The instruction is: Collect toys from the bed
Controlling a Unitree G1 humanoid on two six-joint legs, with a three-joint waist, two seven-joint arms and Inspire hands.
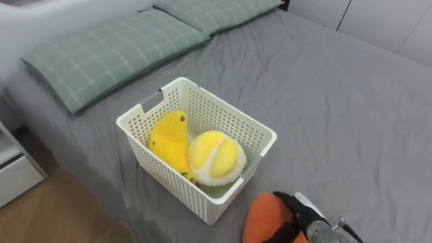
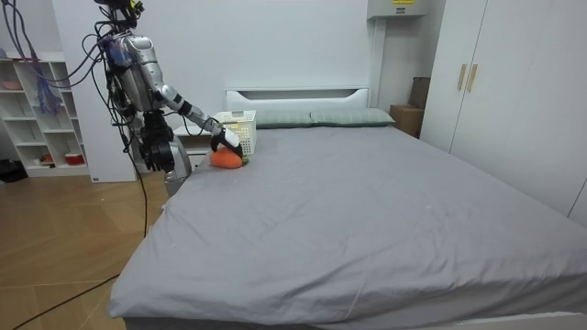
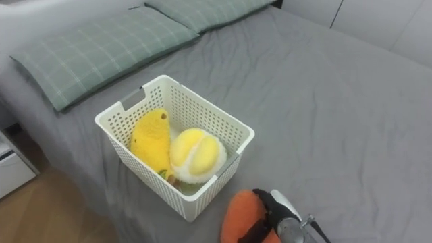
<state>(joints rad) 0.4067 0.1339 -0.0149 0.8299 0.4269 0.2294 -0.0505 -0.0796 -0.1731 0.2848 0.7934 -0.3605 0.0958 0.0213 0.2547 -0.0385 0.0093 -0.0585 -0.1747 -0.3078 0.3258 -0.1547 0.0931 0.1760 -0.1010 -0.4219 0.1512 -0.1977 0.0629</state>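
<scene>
Curling the right hand (image 1: 298, 206) round the orange toy (image 1: 263, 220), not yet gripping it, just beside the basket (image 1: 169, 179), for dropping in with the yellow toys (image 1: 169, 142).

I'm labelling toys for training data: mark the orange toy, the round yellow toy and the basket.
orange toy (image 1: 262, 217): left eye view, its bare left side.
round yellow toy (image 1: 216, 157): left eye view, its middle.
basket (image 1: 162, 177): left eye view, its front wall.

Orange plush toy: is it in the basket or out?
Out. The orange plush toy lies on the grey bed beside the white basket, with the right hand curled over it; two yellow plush toys sit inside.
</scene>
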